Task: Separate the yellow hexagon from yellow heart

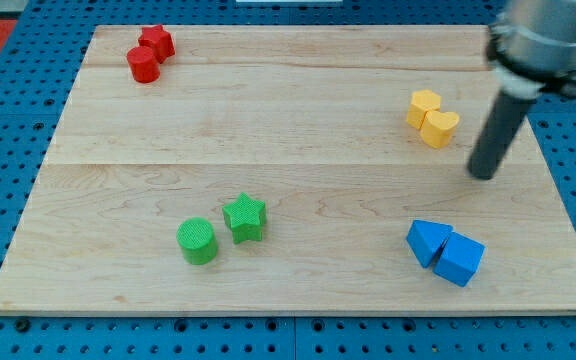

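The yellow hexagon (423, 106) and the yellow heart (439, 128) sit touching each other at the view's upper right of the wooden board (298, 180); the hexagon is up and left of the heart. My tip (482, 175) is down and to the right of the heart, a short gap away, touching neither block. The dark rod rises from it toward the view's top right.
Two red blocks (149, 54) touch at the view's top left. A green cylinder (197, 240) and a green star (244, 217) sit at the lower left. Two blue blocks (445, 251) touch at the lower right, below my tip.
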